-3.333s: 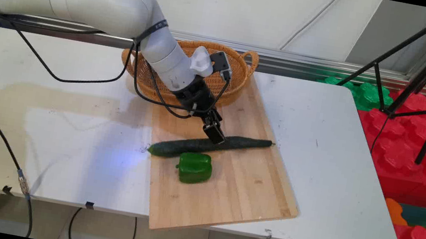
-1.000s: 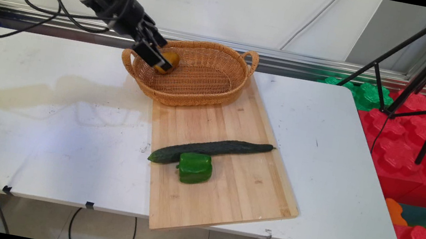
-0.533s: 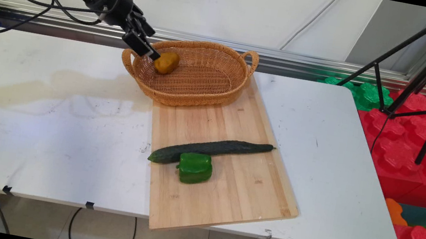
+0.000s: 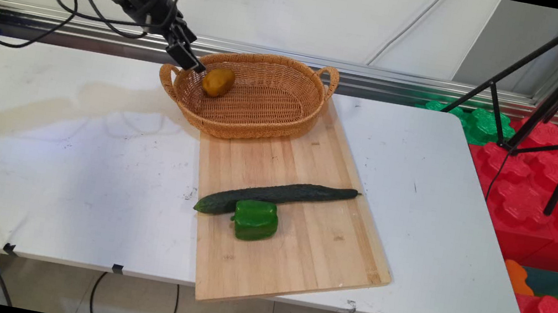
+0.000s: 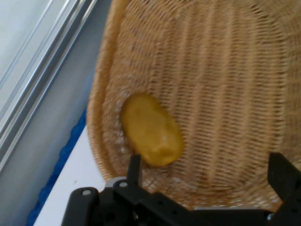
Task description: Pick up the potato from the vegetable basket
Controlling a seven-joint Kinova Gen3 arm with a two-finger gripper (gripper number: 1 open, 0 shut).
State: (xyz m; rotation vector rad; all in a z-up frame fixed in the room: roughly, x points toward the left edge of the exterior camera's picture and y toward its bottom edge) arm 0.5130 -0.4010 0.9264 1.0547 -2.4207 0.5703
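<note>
hovering: main view: the gripper [image 4: 190, 61] hangs over the basket [image 4: 263, 115] at its left handle, empty, just left of the potato [image 4: 218, 81]
potato: lies inside the basket against its left wall
board: the cutting board [image 4: 299, 238] lies in front of the basket, with the basket's front edge on it
cucumber: the cucumber [image 4: 275, 195] lies across the board, well in front of the basket
pepper: the green pepper [image 4: 255, 220] touches the cucumber's near side
hand view: the fingers [image 5: 134, 170] stand wide apart, holding nothing; the potato [image 5: 151, 128] lies in the basket [image 5: 225, 84] just beyond one fingertip
</note>
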